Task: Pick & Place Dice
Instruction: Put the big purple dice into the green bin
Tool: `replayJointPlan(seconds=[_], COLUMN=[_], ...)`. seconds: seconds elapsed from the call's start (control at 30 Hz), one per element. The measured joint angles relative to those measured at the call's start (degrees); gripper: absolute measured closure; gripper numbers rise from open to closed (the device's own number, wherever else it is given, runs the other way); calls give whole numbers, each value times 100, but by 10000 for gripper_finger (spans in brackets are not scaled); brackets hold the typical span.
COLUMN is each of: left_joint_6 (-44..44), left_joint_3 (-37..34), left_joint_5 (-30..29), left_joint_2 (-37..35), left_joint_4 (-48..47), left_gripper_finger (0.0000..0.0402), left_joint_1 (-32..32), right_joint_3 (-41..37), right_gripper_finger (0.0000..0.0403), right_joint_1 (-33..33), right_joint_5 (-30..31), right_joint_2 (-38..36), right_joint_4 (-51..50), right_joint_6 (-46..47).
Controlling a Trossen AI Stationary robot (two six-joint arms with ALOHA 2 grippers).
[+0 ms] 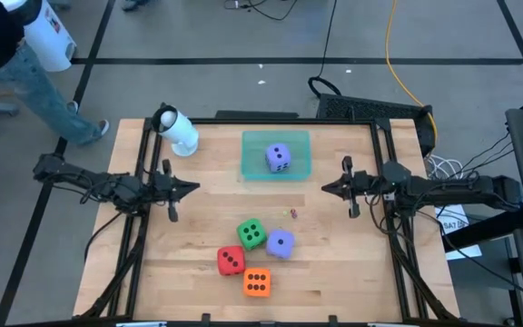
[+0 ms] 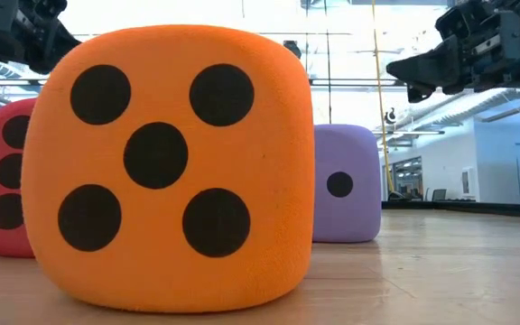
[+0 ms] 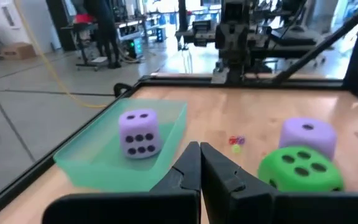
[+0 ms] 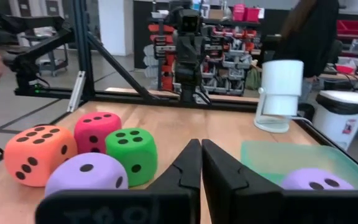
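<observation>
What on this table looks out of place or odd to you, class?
A tiny colourful scrap lies on the bare table between the tray and the green die, unlike anything else there. It is too small to identify. Nothing looks spilled or damaged.

Two dark arms, near black, slim tubes with chunky joints and thin black cables along the links. Left tool [image 1: 189,189] and right tool [image 1: 328,188]: each a pair of matte black fingers tapering to a point, flat-sided, on a wide black crossbar. Blocky black wrist housings with small brackets. No readable markings visible.
</observation>
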Motion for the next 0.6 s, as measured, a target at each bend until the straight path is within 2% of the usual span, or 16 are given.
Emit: replayJointPlan(seconds=[0.33,0.47,0.6], left_joint_6=[386,371,195], left_joint_3=[0,0,1], left_joint_5=[854,838,415], left_joint_2=[426,426,426], left_joint_4=[755,729,594], left_gripper_finger=[401,401,400], left_joint_1=[178,274,371], right_joint_3=[4,4,4], right_gripper_finger=[397,397,397], right_joint_1=[250,252,252], right_joint_5=[4,7,11], right_joint_2=[1,4,4], right_joint_4=[223,217,217], right_joint_6=[-253,-259,-219])
